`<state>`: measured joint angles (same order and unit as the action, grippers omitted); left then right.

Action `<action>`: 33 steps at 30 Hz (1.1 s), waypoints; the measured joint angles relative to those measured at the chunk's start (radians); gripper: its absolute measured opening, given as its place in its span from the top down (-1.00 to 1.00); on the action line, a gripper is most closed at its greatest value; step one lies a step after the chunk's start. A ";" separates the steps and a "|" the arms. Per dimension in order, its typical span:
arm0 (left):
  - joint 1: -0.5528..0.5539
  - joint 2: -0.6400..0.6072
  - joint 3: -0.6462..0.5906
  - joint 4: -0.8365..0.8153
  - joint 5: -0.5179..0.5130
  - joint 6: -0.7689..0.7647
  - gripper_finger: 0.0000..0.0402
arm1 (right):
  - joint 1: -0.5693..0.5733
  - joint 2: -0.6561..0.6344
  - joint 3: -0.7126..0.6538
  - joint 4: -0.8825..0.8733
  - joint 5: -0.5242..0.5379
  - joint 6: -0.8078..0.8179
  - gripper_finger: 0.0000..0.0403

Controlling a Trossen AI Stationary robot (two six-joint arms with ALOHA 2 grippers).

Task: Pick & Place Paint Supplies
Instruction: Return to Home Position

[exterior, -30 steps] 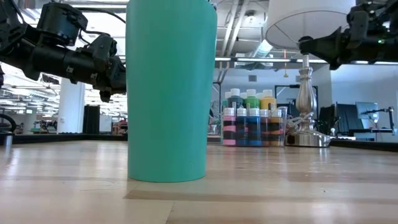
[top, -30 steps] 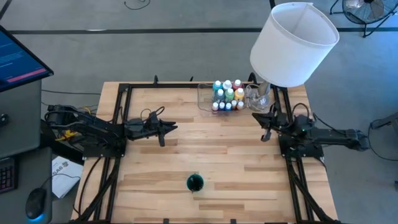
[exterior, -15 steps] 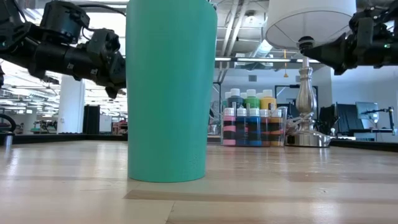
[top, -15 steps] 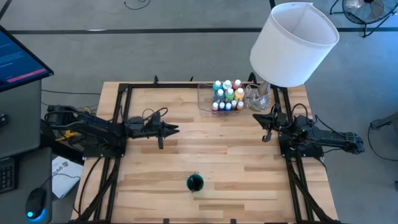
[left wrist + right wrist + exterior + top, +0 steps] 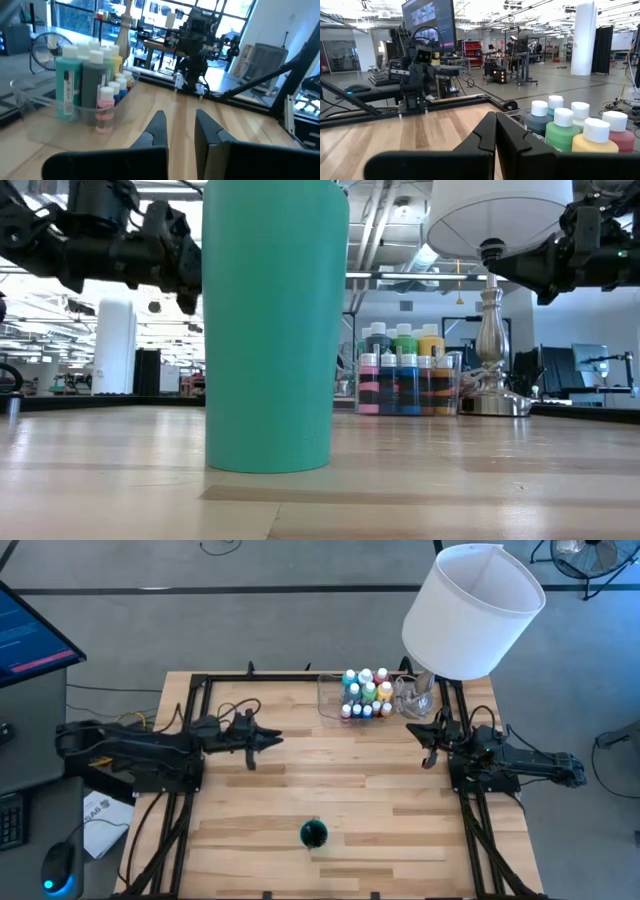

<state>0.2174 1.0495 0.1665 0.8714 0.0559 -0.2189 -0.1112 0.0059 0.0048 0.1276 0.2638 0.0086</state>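
1. Table (image 5: pixel 350 790): a wooden top inside a black frame, with one arm at each side.
2. Bottles (image 5: pixel 365 692): they stand upright in a tight cluster inside the clear tray (image 5: pixel 325 695) at the far edge, right of centre. The taller white-capped ones are at the back and the tiny ones in front. None lies loose on the table.
3. Lamp (image 5: pixel 470 605): its base stands just beside the tray, on the right arm's side, and its white shade overhangs that corner.
4. Left gripper (image 5: pixel 272 740): it hangs above the left half of the table and points toward the middle. Its fingers (image 5: pixel 157 127) stand a little apart and hold nothing. The bottles (image 5: pixel 90 75) are well apart from it, farther back and across the table.
5. Right gripper (image 5: pixel 424 740): it hangs above the right edge, just in front of the lamp base. Its fingers (image 5: pixel 487 130) are pressed together with nothing between them. The bottles (image 5: pixel 570 130) are near it but clear of contact, toward the far edge.
6. Cup (image 5: pixel 314 833): green and upright, it stands near the front edge at mid-table, well apart from both grippers and the tray. Its contents cannot be made out.
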 joint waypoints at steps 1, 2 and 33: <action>-0.007 -0.039 0.000 -0.037 -0.007 0.003 1.00 | 0.000 0.000 0.000 0.000 0.000 0.000 1.00; -0.017 -0.081 0.000 -0.080 -0.023 0.004 1.00 | -0.001 0.000 0.000 0.000 0.000 0.000 1.00; -0.301 -0.711 -0.001 -0.590 -0.319 0.145 1.00 | -0.002 0.000 0.000 0.013 0.003 -0.015 1.00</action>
<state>-0.0832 0.3387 0.1658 0.2812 -0.2627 -0.0743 -0.1135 0.0059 0.0048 0.1404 0.2668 -0.0067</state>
